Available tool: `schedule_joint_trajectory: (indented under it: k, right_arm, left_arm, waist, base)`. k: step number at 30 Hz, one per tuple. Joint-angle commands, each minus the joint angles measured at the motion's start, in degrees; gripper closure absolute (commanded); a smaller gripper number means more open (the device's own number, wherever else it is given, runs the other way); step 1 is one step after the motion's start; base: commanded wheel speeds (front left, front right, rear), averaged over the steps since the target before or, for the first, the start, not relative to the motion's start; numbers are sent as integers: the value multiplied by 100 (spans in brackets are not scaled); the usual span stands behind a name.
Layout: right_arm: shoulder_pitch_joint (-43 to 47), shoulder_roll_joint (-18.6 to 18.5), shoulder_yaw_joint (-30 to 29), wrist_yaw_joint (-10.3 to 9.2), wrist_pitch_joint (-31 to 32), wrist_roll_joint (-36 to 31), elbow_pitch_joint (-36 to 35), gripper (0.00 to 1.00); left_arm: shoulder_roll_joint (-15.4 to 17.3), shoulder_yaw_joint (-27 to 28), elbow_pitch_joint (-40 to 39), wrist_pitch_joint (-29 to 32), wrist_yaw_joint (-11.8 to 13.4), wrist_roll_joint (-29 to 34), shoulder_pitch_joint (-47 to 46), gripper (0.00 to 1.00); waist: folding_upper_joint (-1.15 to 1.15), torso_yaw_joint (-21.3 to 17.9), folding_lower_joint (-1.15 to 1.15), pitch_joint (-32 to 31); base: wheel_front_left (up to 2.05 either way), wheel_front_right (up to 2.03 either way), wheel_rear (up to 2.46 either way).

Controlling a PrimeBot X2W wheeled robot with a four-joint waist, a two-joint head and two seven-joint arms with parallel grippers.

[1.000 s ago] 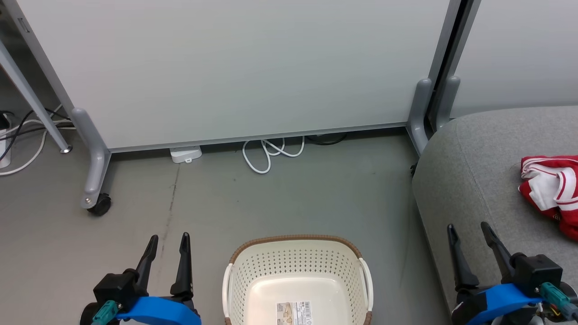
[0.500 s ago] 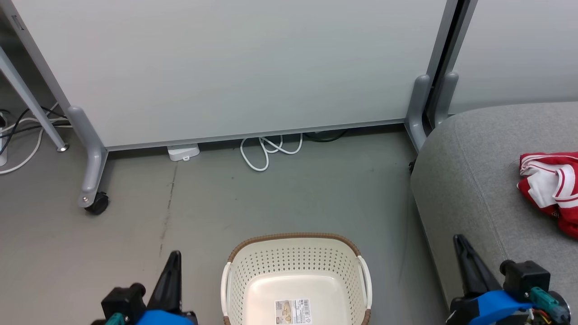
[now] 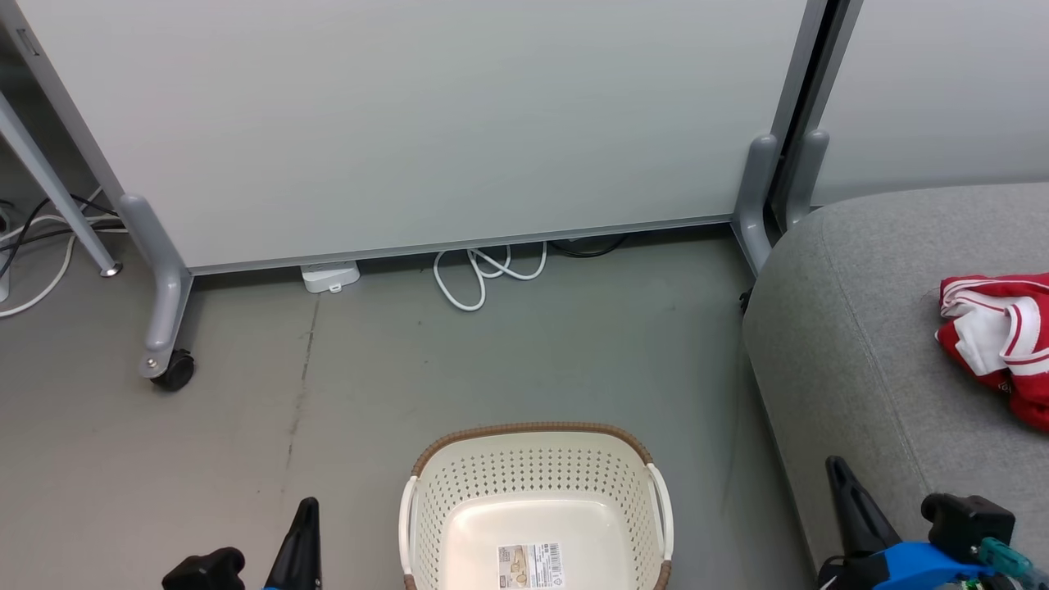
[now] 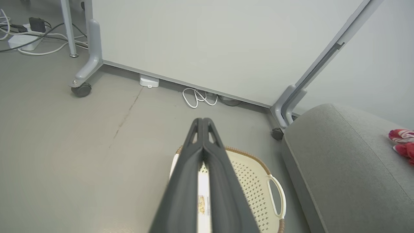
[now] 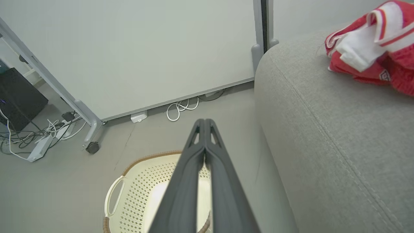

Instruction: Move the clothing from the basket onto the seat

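The red clothing (image 3: pixel 1001 344) with white trim lies crumpled on the grey seat (image 3: pixel 852 328) at the right; it also shows in the right wrist view as clothing (image 5: pixel 372 51) and in the left wrist view as clothing (image 4: pixel 402 145). The cream basket (image 3: pixel 537 467) with its brown rim stands on the floor at bottom centre, holding only a paper label. My left gripper (image 3: pixel 307 512) is low at the basket's left, shut with fingertips together (image 4: pixel 202 120). My right gripper (image 3: pixel 837 471) hangs by the seat's front edge, also shut (image 5: pixel 204 120), holding nothing.
A pale partition panel (image 3: pixel 426 123) on grey wheeled feet (image 3: pixel 168 365) stands behind the basket. A white cable loop (image 3: pixel 483 274) and a small white box (image 3: pixel 329 277) lie at its base. More cables (image 3: pixel 33 246) trail at far left. Bare grey floor surrounds the basket.
Both grippers have shut from open and dropped lower in the head view. The camera shifted slightly; basket and clothing stay put.
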Motion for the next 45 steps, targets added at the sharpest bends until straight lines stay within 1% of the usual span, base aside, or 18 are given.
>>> schedule_joint_trajectory:
  k: [1, 13, 24, 38, 45]
  right_arm:
    - [-114, -17, -22, 0, 39, 219, -112, 100]
    - [-221, -23, -65, 0, 237, 1452, -155, 100]
    - [-304, -29, -104, 0, 402, 2438, -186, 100]
    - [-396, -35, -147, 0, 587, 3543, -217, 100]
    - [-428, -38, -163, 0, 657, 3964, -229, 100]
  left_arm:
    - [10, 72, -128, 34, -1, -179, -168, 100]
    - [-12, 264, -307, 336, -2, -1231, -284, 100]
    - [-31, 419, -451, 582, -3, -2075, -375, 100]
    - [-51, 592, -610, 851, -5, -3018, -475, 100]
    - [-59, 655, -670, 957, -5, -3381, -507, 100]
  waist:
    - [0, -3, 0, 0]
    - [0, -40, 0, 1]
    - [0, -74, 0, 2]
    - [0, -118, 0, 4]
    - [0, -137, 0, 5]
  base:
    - [0, 0, 0]
    - [0, 0, 0]
    - [0, 0, 0]
    - [0, 0, 0]
    - [0, 0, 0]
